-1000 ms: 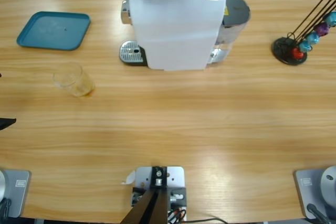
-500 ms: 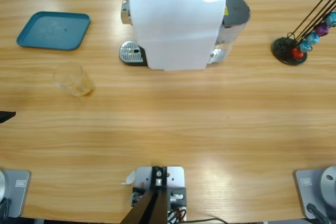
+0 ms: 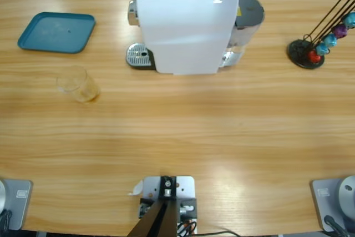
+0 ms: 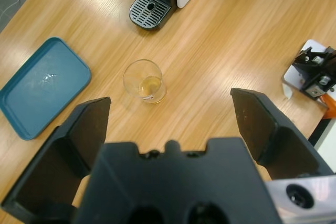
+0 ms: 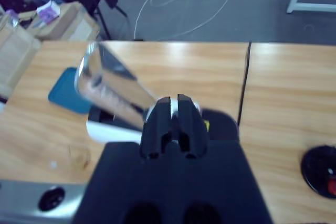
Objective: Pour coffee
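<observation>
Left claw (image 4: 170, 124): jaws spread wide, nothing between them; hangs above the desk, looking down on the glass.
Right claw (image 5: 171, 124): jaws pressed together, holding nothing; up high over the far side of the desk, machine below its tips. Neither claw shows in high view.
Desk (image 3: 183, 131): long, wood grain, carries everything.
Coffee machine (image 3: 186, 23): white body, far-centre of desk; metal drip grate (image 3: 138, 55) at its left foot w/ nothing on it; grey round part on its right side.
Tray (image 3: 56, 32): teal, flat, far-left of desk, well apart from machine; nothing in it.
Capsule stand (image 3: 306, 53): black round base w/ thin rods, far-right; blue, purple, red capsules on it.
Glass (image 3: 77, 84): small clear tumbler, upright, on bare desk near the tray, between tray & drip grate in left wrist view (image 4: 144, 81).
Coffee (image 4: 150, 85): thin tan-brown layer at the bottom of the glass.
</observation>
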